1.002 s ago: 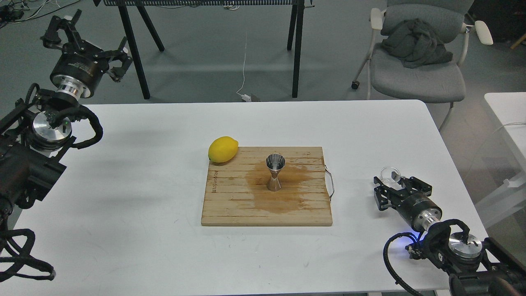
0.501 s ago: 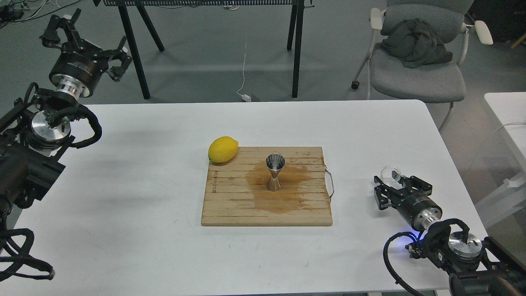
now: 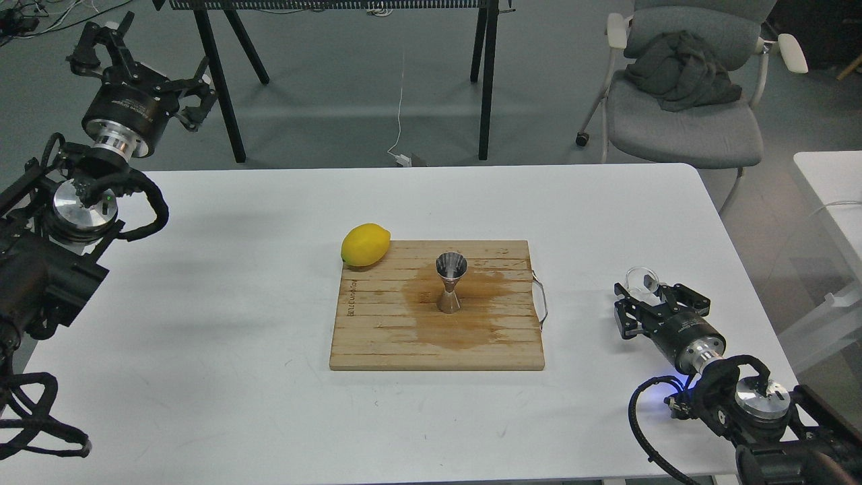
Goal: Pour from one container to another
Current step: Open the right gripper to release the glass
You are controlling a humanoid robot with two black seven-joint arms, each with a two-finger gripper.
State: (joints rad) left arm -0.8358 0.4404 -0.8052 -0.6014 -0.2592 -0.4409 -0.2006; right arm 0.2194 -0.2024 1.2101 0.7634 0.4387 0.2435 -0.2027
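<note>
The steel jigger [image 3: 450,281] stands upright in the middle of the wooden cutting board [image 3: 377,337], on a brown wet stain. The small clear cup [image 3: 642,279] is at the right side of the table, between the fingertips of my right gripper [image 3: 645,291]. That gripper closes on the cup from the near side. My left gripper [image 3: 138,64] is held high at the far left, beyond the table's edge. Its fingers are spread and hold nothing.
A yellow lemon [image 3: 365,245] rests at the board's far left corner. A metal handle [image 3: 541,300] sticks out from the board's right edge. Behind the white table [image 3: 236,377] stand a grey chair [image 3: 680,114] and black legs [image 3: 488,81].
My right gripper and the clear cup have shifted slightly upward in the view together. The left arm has barely moved. The jigger and lemon are unchanged.
</note>
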